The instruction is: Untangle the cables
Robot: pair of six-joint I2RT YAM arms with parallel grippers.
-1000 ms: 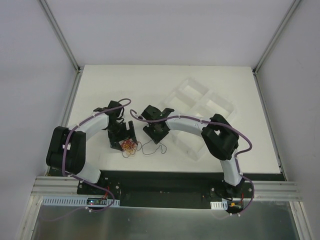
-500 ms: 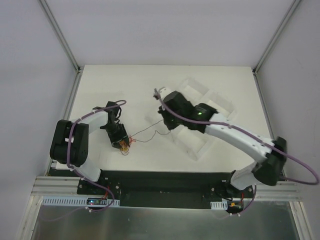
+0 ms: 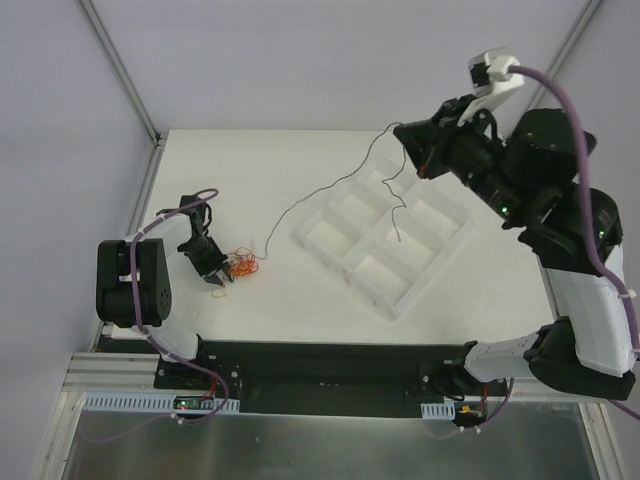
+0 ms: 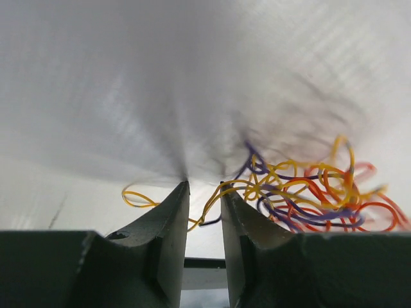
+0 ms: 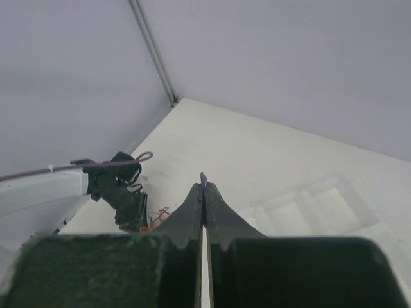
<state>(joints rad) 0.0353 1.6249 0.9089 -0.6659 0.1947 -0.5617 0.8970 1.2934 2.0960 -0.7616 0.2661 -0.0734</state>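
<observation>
Dark strand [image 3: 320, 190] looks limp and featherlight, grippable anywhere along it, as the right jaws clench it; left jaws, slightly parted, meet the cables [image 3: 243, 264].

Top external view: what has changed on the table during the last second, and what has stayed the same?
The right gripper rose and swung to the far right, shut on a dark wire. It drew the wire out of the cable bundle, and one end now hangs over the tray. The left gripper moved left, and the bundle shifted a little with it. The tray stayed in place.
</observation>
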